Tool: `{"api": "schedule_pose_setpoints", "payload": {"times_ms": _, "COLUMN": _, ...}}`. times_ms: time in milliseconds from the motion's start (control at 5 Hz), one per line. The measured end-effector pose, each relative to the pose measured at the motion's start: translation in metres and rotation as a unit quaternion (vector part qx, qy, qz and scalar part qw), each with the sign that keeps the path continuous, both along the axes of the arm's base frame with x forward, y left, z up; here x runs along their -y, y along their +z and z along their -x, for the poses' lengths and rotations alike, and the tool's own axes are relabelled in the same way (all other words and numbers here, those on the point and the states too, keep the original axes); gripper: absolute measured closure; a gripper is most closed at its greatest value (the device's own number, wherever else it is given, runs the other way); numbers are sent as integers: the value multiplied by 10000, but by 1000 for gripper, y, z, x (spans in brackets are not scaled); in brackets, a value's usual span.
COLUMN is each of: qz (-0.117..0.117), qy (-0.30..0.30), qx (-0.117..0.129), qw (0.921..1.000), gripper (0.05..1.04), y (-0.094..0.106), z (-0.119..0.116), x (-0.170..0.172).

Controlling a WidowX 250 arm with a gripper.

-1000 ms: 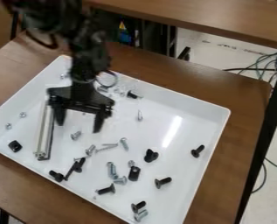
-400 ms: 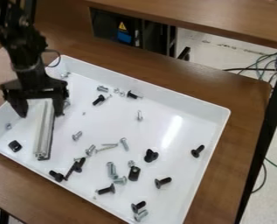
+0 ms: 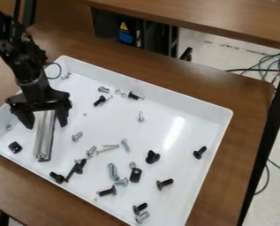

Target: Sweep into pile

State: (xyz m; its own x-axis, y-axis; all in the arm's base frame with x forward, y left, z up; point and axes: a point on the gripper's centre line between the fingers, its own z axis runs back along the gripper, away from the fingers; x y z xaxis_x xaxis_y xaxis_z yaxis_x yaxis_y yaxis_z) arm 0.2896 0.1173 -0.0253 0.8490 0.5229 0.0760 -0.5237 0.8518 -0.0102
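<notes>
Seen from above at a slant: a brown wood-grain table (image 3: 248, 114), with a broad white tray (image 3: 180, 99) on top. Beyond, across a gap, a second brown tabletop (image 3: 195, 15); underneath, dark equipment (image 3: 106, 27) with a label (image 3: 125, 33), a yellow triangle above a blue patch. At the right, pale floor (image 3: 236, 55) with dark marks, tangled dark and greenish cables (image 3: 266, 64), and a straight black bar (image 3: 266, 132) slanting past the table's edge.

In the tray, smooth and shiny plastic by the look of the surface, with raised walls, rounded corners and a bright streak of glare: small hardware, scattered rather than piled. Mostly in the middle and toward the near edge, silver screws (image 3: 125, 145) with rounded heads and slim shanks, and black bolts (image 3: 165, 183) with wide heads. Toward the far wall, a few more small screws (image 3: 104, 89). Near the left corner, a squarish black piece (image 3: 15, 147); lower in the middle, a longer black block (image 3: 135, 175).

At the left of the tray, a long, grooved silver metal bar (image 3: 44, 141), lying lengthwise. Above its far part, the matte black gripper (image 3: 46, 125), fingers apart and pointing down, one to either side of the bar; contact impossible to tell.
</notes>
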Motion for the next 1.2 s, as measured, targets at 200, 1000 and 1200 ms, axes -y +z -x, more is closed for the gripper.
{"api": "schedule_pose_setpoints", "payload": {"times_ms": 200, "qz": 60, "qy": -54, "qx": -257, "qw": 9996, "gripper": 115, "y": -15, "z": -2, "x": -2}}
{"api": "schedule_pose_setpoints", "payload": {"times_ms": 1000, "qz": 65, "qy": -122, "qx": -429, "qw": 9990, "gripper": 723, "y": -3, "z": 12, "x": 1}}
{"api": "schedule_pose_setpoints", "payload": {"times_ms": 1200, "qz": -100, "qy": -247, "qx": -567, "qw": 9980, "gripper": 723, "y": 8, "z": 13, "x": -5}}
